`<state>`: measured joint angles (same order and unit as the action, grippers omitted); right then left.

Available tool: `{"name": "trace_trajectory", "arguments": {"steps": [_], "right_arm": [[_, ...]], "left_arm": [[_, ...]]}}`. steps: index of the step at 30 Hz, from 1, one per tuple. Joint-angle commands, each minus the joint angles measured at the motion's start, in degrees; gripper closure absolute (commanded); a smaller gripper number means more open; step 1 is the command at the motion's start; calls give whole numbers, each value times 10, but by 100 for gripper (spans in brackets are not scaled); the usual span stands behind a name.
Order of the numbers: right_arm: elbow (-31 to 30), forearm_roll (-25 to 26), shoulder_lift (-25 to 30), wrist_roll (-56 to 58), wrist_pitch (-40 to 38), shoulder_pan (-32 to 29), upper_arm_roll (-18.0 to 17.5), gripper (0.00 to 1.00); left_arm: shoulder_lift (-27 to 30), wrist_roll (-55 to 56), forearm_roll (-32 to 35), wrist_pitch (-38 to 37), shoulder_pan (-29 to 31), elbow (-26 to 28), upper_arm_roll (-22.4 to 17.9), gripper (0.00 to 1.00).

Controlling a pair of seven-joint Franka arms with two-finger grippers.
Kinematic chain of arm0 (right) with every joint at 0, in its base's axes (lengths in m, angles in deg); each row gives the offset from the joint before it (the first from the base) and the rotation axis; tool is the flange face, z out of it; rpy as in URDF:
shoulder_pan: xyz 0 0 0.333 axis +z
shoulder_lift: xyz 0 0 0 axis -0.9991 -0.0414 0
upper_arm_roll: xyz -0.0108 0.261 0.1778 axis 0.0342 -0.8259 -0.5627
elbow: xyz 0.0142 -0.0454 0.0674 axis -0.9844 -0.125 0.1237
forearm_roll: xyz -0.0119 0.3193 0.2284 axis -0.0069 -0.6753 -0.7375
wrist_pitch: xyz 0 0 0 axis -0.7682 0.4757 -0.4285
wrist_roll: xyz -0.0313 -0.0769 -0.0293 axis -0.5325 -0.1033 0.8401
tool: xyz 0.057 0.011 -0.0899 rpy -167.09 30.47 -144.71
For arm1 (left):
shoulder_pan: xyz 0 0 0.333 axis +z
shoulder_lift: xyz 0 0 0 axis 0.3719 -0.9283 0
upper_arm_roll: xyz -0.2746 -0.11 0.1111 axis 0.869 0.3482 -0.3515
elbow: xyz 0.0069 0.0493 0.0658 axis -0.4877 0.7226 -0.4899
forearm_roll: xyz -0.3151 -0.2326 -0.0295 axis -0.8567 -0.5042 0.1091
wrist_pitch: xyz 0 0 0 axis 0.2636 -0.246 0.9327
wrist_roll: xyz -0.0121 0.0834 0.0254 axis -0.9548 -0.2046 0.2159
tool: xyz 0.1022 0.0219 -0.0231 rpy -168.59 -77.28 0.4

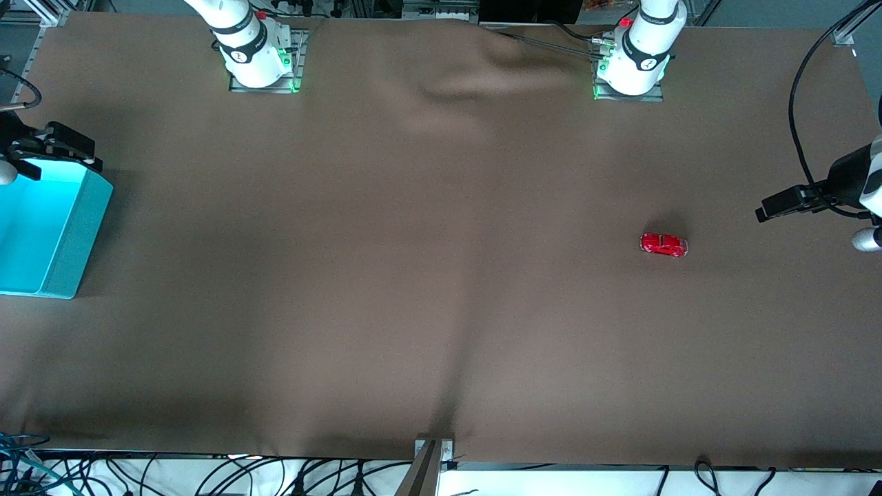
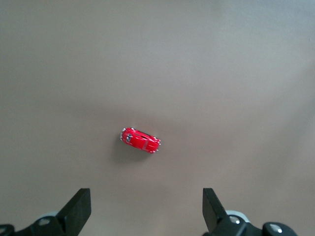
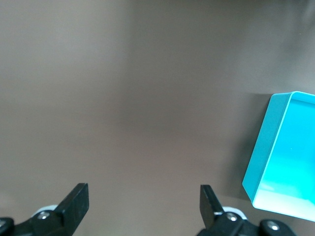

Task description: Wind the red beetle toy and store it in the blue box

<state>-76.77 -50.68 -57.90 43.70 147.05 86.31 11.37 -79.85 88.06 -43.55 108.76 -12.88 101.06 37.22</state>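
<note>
The red beetle toy (image 1: 663,244) stands on its wheels on the brown table toward the left arm's end. In the left wrist view the toy (image 2: 141,140) lies on the cloth ahead of my left gripper (image 2: 146,201), which is open, empty and well above the table. In the front view my left gripper (image 1: 782,205) hangs at the table's end beside the toy. The blue box (image 1: 76,234) stands at the right arm's end, empty. My right gripper (image 1: 58,146) is up over the box's edge. In the right wrist view my right gripper (image 3: 142,196) is open and empty, with the box (image 3: 261,152) off to one side.
A brown cloth (image 1: 427,275) covers the whole table, with a raised wrinkle (image 1: 475,86) between the arm bases. Cables (image 1: 207,475) hang along the table edge nearest the front camera.
</note>
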Motion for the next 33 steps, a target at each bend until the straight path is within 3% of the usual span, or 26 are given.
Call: {"name": "trace_trajectory", "arguments": {"steps": [1, 16, 24, 33], "right_arm": [[18, 4, -6, 2, -16, 1, 1, 0], [18, 5, -5, 3, -16, 2, 0, 0], [17, 7, -5, 3, -16, 2, 0, 0], [17, 7, -5, 3, -16, 2, 0, 0]], "left_arm": [[-13, 86, -22, -7, -1, -1, -3, 0], [-39, 281, -22, 13, 19, 67, -6, 0], [-44, 380, -22, 126, 24, 163, -6, 0], [-98, 514, -21, 172, 27, 183, -6, 0]]}}
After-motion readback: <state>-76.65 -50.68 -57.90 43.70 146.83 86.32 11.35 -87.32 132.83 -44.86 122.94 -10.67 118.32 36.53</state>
